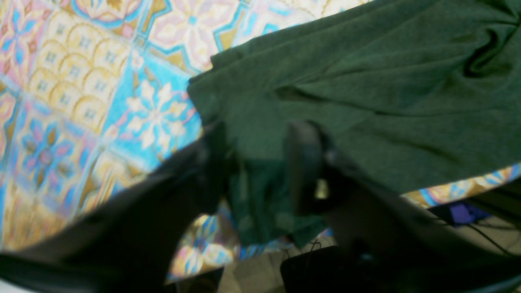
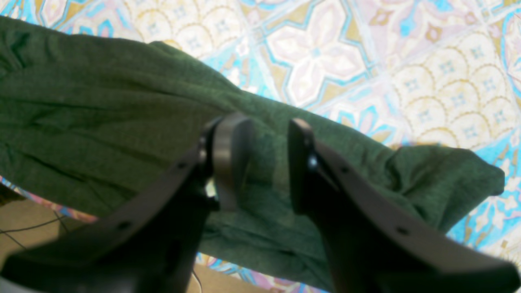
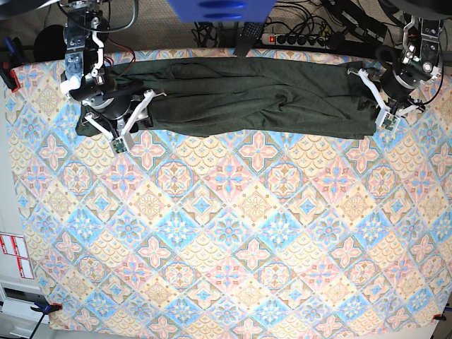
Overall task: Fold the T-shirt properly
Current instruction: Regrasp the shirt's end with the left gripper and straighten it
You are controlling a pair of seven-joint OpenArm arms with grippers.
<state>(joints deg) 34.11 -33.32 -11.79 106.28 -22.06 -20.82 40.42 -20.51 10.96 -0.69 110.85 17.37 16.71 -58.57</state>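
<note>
The dark olive-green T-shirt [image 3: 247,95] lies stretched out in a long band along the table's far edge. My right gripper [image 3: 133,118] is at its end on the left of the base view. In the right wrist view the shirt [image 2: 101,122] runs under this gripper [image 2: 262,167], whose jaws stand apart over a ridge of fabric. My left gripper [image 3: 374,100] is at the other end. In the blurred left wrist view its jaws [image 1: 260,162] stand apart above the end of the shirt [image 1: 386,81] lying on the table.
A bright tile-patterned cloth [image 3: 226,233] covers the table. Cables and a power strip [image 3: 304,35] lie behind the far edge, and a blue object [image 3: 219,8] is at the top. Floor and cables [image 1: 468,215] show past the edge.
</note>
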